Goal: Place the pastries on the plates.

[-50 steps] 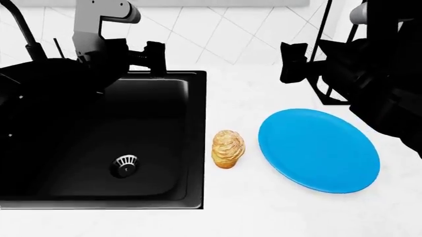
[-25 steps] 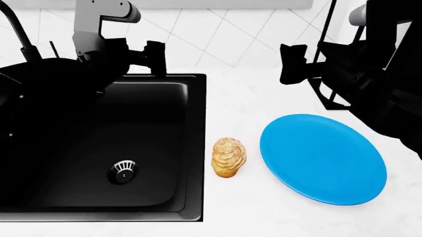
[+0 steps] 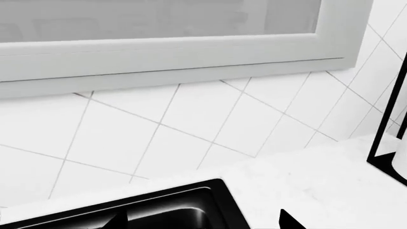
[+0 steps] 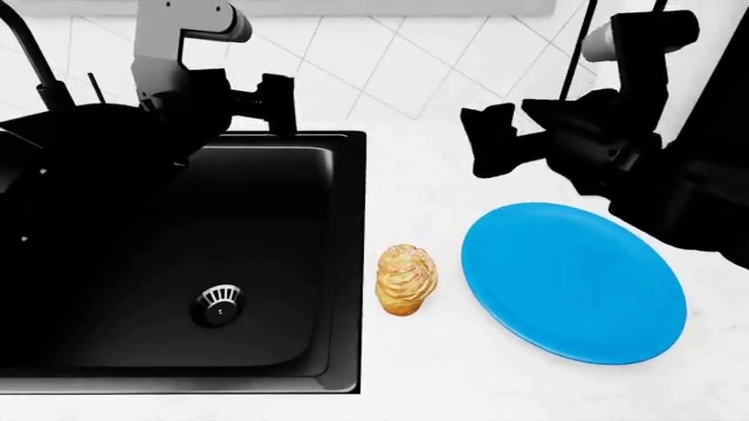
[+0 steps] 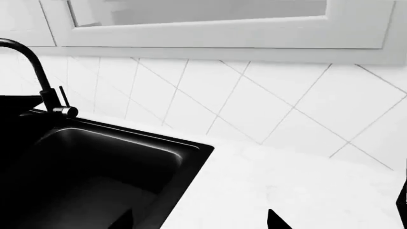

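The right gripper (image 4: 492, 145) hangs above the white counter (image 4: 410, 175) at about one o'clock from the flaky pastry (image 4: 405, 279). It shows only as a dark silhouette, so I cannot tell whether its jaws are spread or pressed together; nothing shows between them. It looks placed to drop toward the pastry, which is the nearer arm's natural pick given the plate beside it.

The left gripper (image 4: 275, 101) sits high over the back rim of the black sink (image 4: 346, 263), at about eleven o'clock from the pastry, likewise too dark to read, and appears parked clear of the work.

The pastry lies on the counter, just beside the sink's edge and a little apart from the solid blue plate (image 4: 574, 282), which lies at its three o'clock. No second pastry or second plate is in view.

Both wrist views look toward the tiled wall (image 5: 267, 100) and the window frame, so neither shows the pastry; the right wrist view also catches the faucet (image 5: 38, 71).
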